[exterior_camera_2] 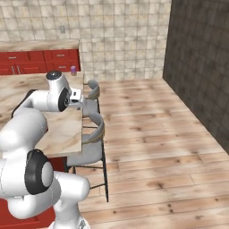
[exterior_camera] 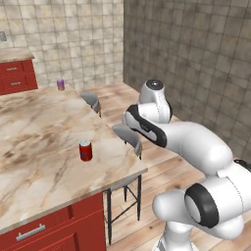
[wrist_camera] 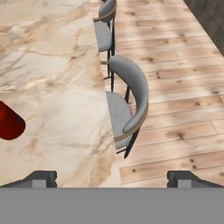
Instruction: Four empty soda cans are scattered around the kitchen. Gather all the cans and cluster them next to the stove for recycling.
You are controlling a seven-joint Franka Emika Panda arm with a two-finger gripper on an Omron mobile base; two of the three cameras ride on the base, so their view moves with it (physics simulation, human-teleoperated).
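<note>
A red soda can (exterior_camera: 86, 151) with a silvery top is seen upright on the counter (exterior_camera: 39, 147); the fingers (wrist_camera: 113, 178) are spread, released.

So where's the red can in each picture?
Left base view: the red can stands upright on the counter, a little left of centre.
Right base view: I can't find it; the arm covers much of the counter there.
Hand view: it's the red shape at the left edge, cut off.
Shared landmark: the grey stool at the counter's edge.
</note>
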